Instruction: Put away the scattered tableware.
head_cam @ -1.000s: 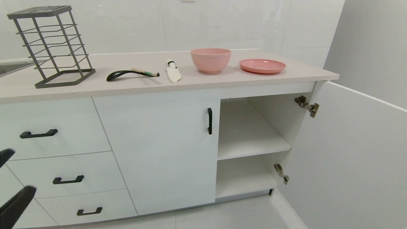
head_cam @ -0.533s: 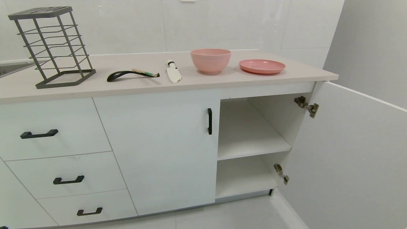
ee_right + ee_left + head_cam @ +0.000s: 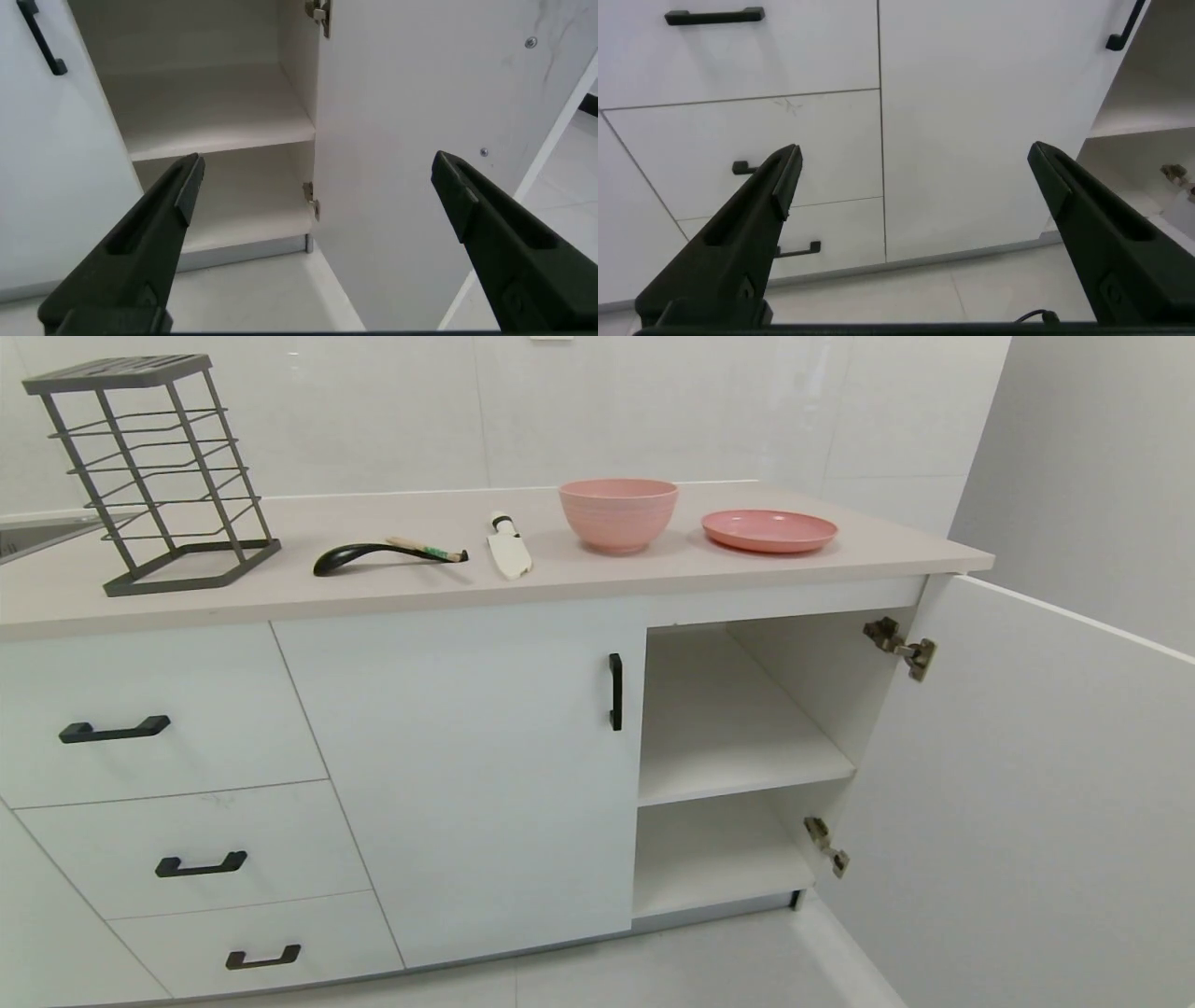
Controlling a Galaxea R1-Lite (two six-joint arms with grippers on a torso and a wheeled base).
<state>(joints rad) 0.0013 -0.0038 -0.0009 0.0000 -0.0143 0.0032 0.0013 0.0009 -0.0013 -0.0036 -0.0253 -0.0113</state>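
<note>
Left pincer [image 3: 913,154] and right pincer [image 3: 317,159] both gape wide, empty.

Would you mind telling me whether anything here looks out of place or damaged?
The black spoon, white knife, pink bowl and pink plate lie loose on the countertop, and the right cabinet door hangs wide open. Nothing looks spilled or broken.

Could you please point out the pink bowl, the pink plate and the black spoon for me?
pink bowl [image 3: 618,515]: head view, middle of its outer wall.
pink plate [image 3: 770,529]: head view, centre of its flat inside.
black spoon [image 3: 334,561]: head view, its scoop end.
</note>
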